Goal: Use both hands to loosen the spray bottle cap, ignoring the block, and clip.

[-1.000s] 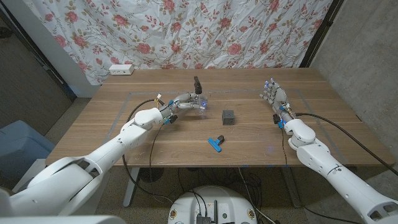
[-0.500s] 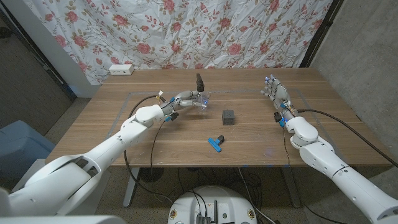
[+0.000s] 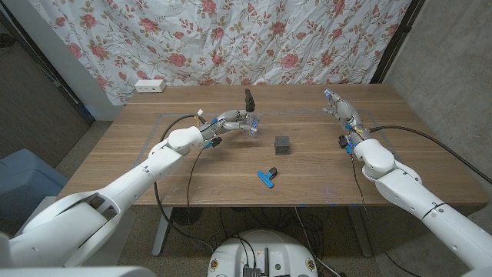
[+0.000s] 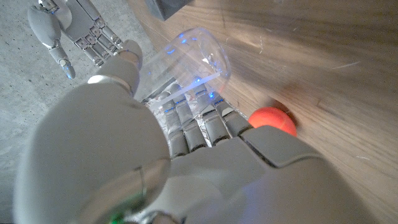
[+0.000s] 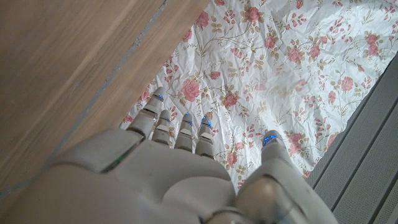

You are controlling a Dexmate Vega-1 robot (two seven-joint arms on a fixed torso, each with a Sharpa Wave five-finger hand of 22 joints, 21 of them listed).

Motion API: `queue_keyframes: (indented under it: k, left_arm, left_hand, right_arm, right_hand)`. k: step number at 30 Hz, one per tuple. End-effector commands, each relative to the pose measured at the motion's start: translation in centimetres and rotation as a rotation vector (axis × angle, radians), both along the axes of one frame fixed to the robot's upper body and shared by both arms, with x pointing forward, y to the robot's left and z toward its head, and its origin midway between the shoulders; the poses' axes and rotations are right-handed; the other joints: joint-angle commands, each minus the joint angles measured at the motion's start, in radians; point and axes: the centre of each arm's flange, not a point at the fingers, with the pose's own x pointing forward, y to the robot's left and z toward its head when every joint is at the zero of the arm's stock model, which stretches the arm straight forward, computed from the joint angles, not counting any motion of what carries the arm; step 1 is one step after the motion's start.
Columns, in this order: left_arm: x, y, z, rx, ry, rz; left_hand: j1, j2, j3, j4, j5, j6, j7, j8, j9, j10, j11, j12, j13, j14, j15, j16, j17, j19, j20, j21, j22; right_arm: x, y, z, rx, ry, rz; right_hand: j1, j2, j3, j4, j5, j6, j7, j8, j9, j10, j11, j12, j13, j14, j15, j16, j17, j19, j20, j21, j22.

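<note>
Toward the far edge of the tabletop [image 3: 184,173], left of centre, the left hand [image 3: 234,123] grips the clear spray bottle [image 3: 249,119] upright, its long axis vertical and its black cap [image 3: 248,99] on top. The right hand [image 3: 341,111], holding nothing with fingers extended, stands well apart toward the far right corner, so the cap lies to its left. Compared with a second ago, the bottle is raised slightly and the right hand has turned toward it.

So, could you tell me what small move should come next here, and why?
Probably bring the right hand across toward the black cap. The left hand already grips the clear spray bottle, while the right one is open and well apart from it.
</note>
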Motion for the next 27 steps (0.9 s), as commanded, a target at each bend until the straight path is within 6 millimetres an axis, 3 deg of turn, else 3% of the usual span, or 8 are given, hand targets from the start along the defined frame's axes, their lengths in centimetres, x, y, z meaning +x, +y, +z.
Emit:
queue_keyframes:
  k: [1, 14, 19, 27]
  left_arm:
    - [-0.7, -0.1, 0.8, 0.026, -0.029, 0.032]
    - [-1.0, -0.6, 1.1, 0.048, -0.069, 0.065]
    - [-1.1, -0.8, 1.3, 0.065, -0.078, 0.073]
    - [-1.2, -1.3, 1.6, 0.101, -0.098, 0.076]
  left_hand:
    - [0.022, 0.039, -0.008, 0.005, 0.01, 0.009, 0.01, 0.011, 0.006, 0.024, -0.016, 0.007, 0.007, 0.004, -0.134, 0.006, 0.007, 0.008, -0.042, 0.001, 0.001]
    - [0.023, 0.049, -0.021, 0.004, 0.011, 0.004, 0.012, 0.022, 0.012, 0.021, -0.015, 0.012, 0.017, 0.001, -0.13, 0.006, 0.011, 0.008, -0.04, 0.0, 0.002]
    - [0.025, 0.054, -0.024, 0.003, 0.012, 0.006, 0.012, 0.028, 0.015, 0.024, -0.014, 0.014, 0.02, 0.002, -0.13, 0.007, 0.012, 0.008, -0.04, 0.0, 0.002]
    - [0.026, 0.059, -0.03, 0.002, 0.013, 0.011, 0.013, 0.038, 0.018, 0.031, -0.017, 0.019, 0.025, 0.006, -0.129, 0.01, 0.014, 0.012, -0.039, 0.001, 0.002]
  right_arm:
    - [-2.0, 1.3, 1.9, -0.146, -0.037, -0.098]
    - [-3.9, 2.6, 4.4, -0.282, -0.065, -0.135]
    - [-4.7, 3.0, 5.3, -0.325, -0.08, -0.147]
    - [-5.7, 3.9, 6.8, -0.419, -0.087, -0.147]
  right_hand:
    - [0.018, -0.009, 0.002, -0.011, 0.003, 0.004, 0.003, 0.003, 0.002, -0.008, 0.008, -0.003, 0.001, 0.0, 0.01, -0.006, 0.001, 0.006, 0.003, 0.004, 0.005]
    - [0.067, -0.023, 0.016, -0.025, 0.001, -0.006, 0.01, 0.002, 0.004, -0.025, 0.015, -0.006, 0.002, -0.006, 0.03, -0.008, -0.006, -0.012, 0.018, -0.003, 0.005]
    - [0.098, -0.034, 0.024, -0.027, 0.005, -0.005, 0.023, 0.004, 0.006, -0.041, 0.026, -0.008, 0.003, -0.014, 0.054, -0.01, -0.01, -0.028, 0.033, -0.007, 0.005]
    - [0.166, -0.051, 0.045, -0.026, 0.027, -0.008, 0.033, 0.007, 0.011, -0.07, 0.073, -0.009, 0.004, -0.028, 0.101, -0.012, -0.016, -0.045, 0.067, -0.007, 0.005]
